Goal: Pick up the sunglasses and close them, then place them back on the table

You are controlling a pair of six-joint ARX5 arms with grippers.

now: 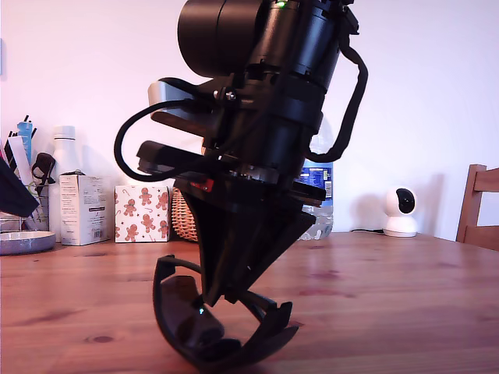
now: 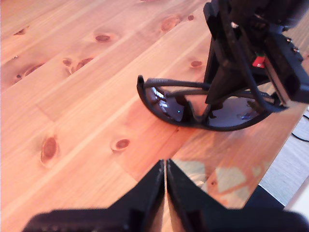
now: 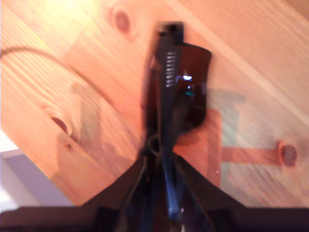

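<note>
Sunglasses (image 1: 204,331), matte black with dark mirrored lenses, stand tilted on the wooden table (image 1: 405,296) near its front edge, at about 6 o'clock in the exterior view, one end of the frame low on the wood and the other lifted. My second gripper (image 1: 234,290) comes down on them from 12 o'clock, its jaws pressed together on a slim temple arm; its own camera shows that arm (image 3: 166,63) running straight out between the fingers over a lens. Both temples appear folded across the lenses in the first wrist view, where the sunglasses (image 2: 193,108) lie at about 1 o'clock. My first gripper (image 2: 165,181) waits well apart from them, jaws together on nothing. Risks from here, judged from the pose: the hold is on a thin temple only, so the frame could swing or slip out if the arm moves sharply; letting go while the glasses are tipped could drop them lens-down; and the table's edge is close, so a slide that way could send them off.
</note>
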